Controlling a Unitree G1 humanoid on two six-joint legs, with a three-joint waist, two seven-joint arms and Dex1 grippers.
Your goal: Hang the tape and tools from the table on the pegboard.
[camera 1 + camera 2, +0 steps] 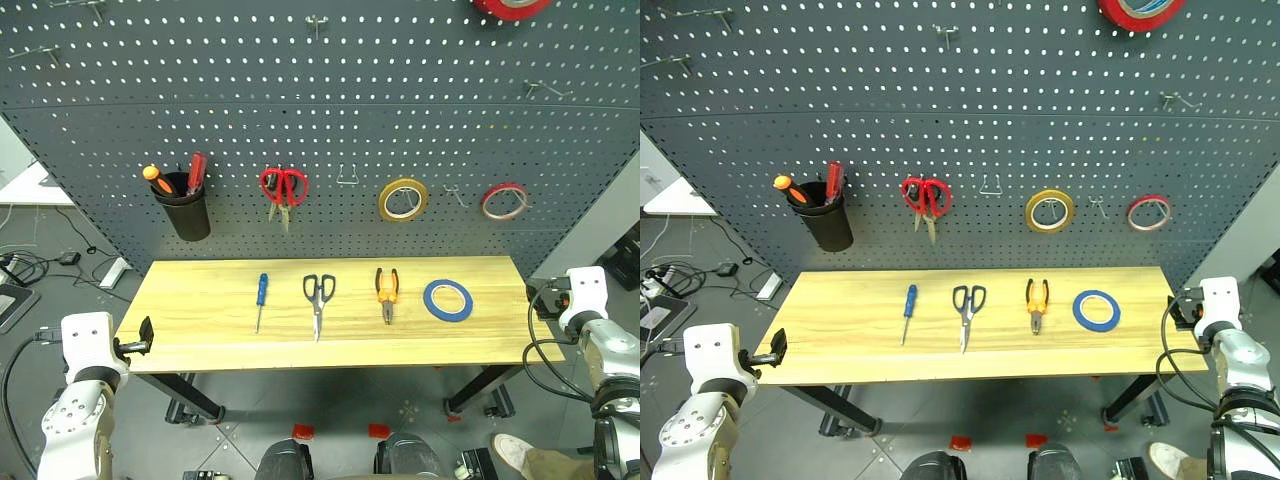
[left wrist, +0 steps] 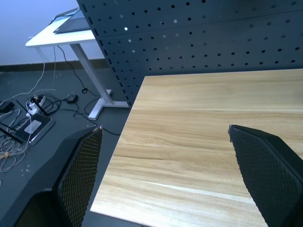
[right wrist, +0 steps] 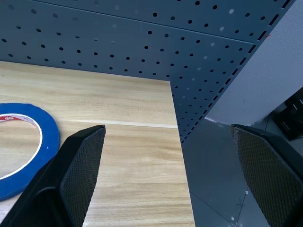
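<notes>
- Table (image 1: pixel 200 340): light wood top and black legs, set against the pegboard (image 1: pixel 330 110).
- Four task items lie in a row across the tabletop, none touching another.
- Blue screwdriver (image 1: pixel 261 300): farthest to the robot's left in the row, handle toward the pegboard, tip toward the front edge.
- Dark scissors (image 1: pixel 318 303): next in the row, handles toward the pegboard, blades closed and pointing toward the front edge.
- Orange pliers (image 1: pixel 386 293): right of the scissors, handles toward the pegboard, nose toward the front edge.
- Blue tape (image 1: pixel 447 300): flat on the wood at the right end of the row, near the right end of the table but clear of its edge. The right wrist view shows it (image 3: pixel 19 146) lying flat too.
- None of the four is on the pegboard yet.
- Already on the pegboard: black cup (image 1: pixel 185 210) with an orange and a red screwdriver, red scissors (image 1: pixel 283 190), yellow tape (image 1: pixel 402 199), red tape (image 1: pixel 504 201), and a second red roll (image 1: pixel 512 6) at the top edge.
- One bare hook (image 1: pixel 347 177) sits between the red scissors and the yellow tape.
- Left gripper (image 1: pixel 146 335): fingers spread wide, empty, just off the table's left front corner.
- Right gripper (image 1: pixel 538 300): fingers spread wide, empty, off the table's right end, apart from the blue tape.
</notes>
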